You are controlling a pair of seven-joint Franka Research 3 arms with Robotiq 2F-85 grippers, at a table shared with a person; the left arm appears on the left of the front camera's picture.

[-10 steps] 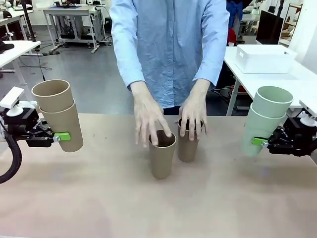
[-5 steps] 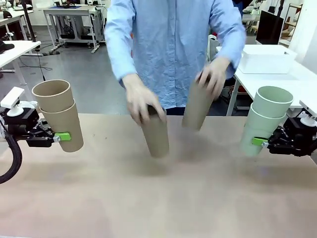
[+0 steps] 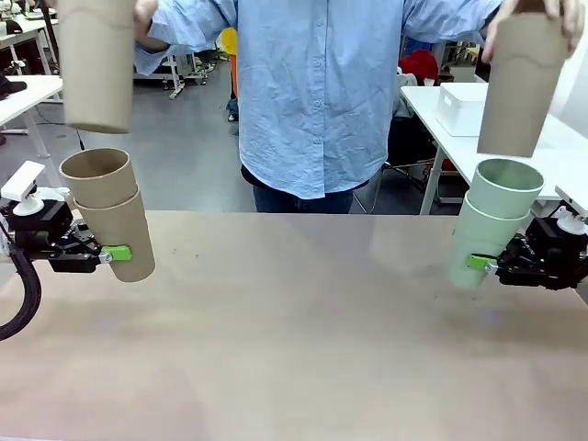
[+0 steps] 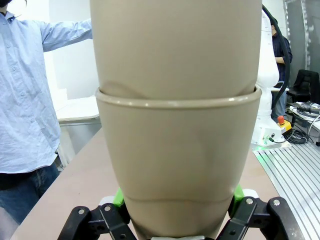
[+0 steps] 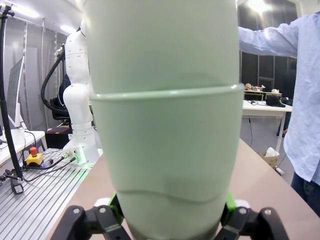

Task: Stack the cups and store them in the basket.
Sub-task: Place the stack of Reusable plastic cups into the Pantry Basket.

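We see two nested pairs of tall, tapered, matte, handleless cups held off the table. The tan stack [image 3: 110,216] sits at the picture's left in the left gripper [image 3: 115,253], and the mint stack [image 3: 491,220] sits at the right in the right gripper [image 3: 480,263]. In the wrist views each gripper is clamped on the lower cup near its base, the green pads [image 4: 118,197] pressing the tan stack [image 4: 177,150] and the pads [image 5: 229,200] pressing the mint stack [image 5: 167,150]. In both stacks the inner cup's rim stands clear above the outer rim. Both stacks lean slightly outward with their open mouths up. Half a second ago the person was lifting two tan cups just above the table's middle. Now one raised tan cup [image 3: 96,64] hangs above the tan stack and the other raised cup [image 3: 519,83] above the mint stack. Each is gripped at its top by a hand [image 3: 147,11], and both are blurred. Neither gripper nor its stack has shifted. The basket [image 3: 464,108], white and rectangular, sits on a white side table behind the mint stack, well apart from the cups. The table [image 3: 294,349] lies open between the two grippers, and its far edge runs just before the person's shirt.
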